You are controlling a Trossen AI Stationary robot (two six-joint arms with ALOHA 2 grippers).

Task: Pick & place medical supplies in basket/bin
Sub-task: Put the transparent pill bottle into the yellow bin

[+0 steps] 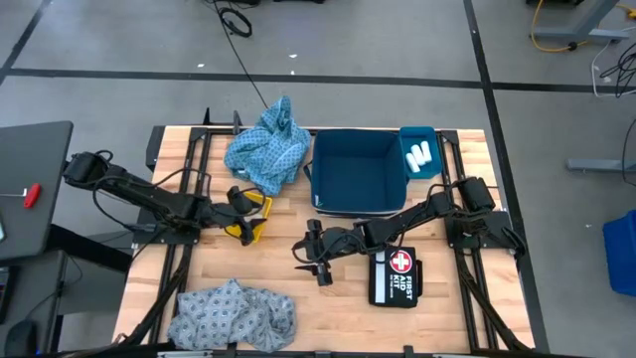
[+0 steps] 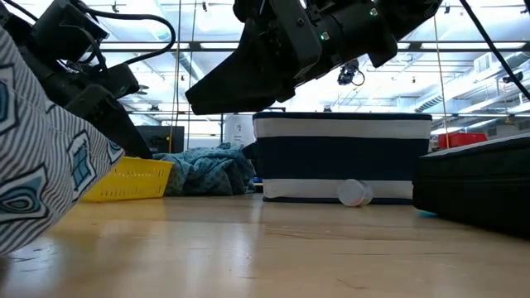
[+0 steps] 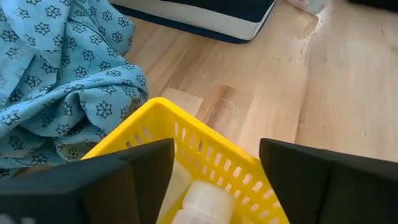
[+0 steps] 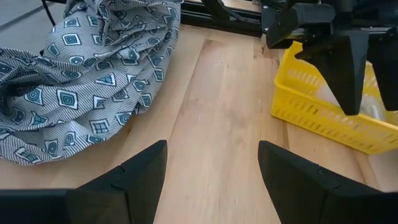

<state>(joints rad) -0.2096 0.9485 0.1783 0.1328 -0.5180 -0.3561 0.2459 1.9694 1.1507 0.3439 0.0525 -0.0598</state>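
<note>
A small yellow basket (image 1: 256,221) stands left of the table's middle, with a white roll (image 3: 202,198) lying inside it. My left gripper (image 3: 214,168) hangs open over the basket, one finger on each side of the roll, and shows in the right wrist view as well (image 4: 367,81). My right gripper (image 1: 310,261) is open over bare wood near the middle, with nothing between its fingers. A light-blue starred cloth (image 1: 266,151) lies heaped beside the dark blue bin (image 1: 314,174). A grey-blue patterned cloth (image 1: 234,313) lies at the near edge. Another white roll (image 2: 354,193) rests on the table against the bin's near wall.
A black first aid kit (image 1: 395,278) lies right of my right gripper. Three white rolls (image 1: 417,154) sit on a teal tray at the bin's right side. Bare wood lies between the basket and the grey-blue cloth (image 4: 81,81).
</note>
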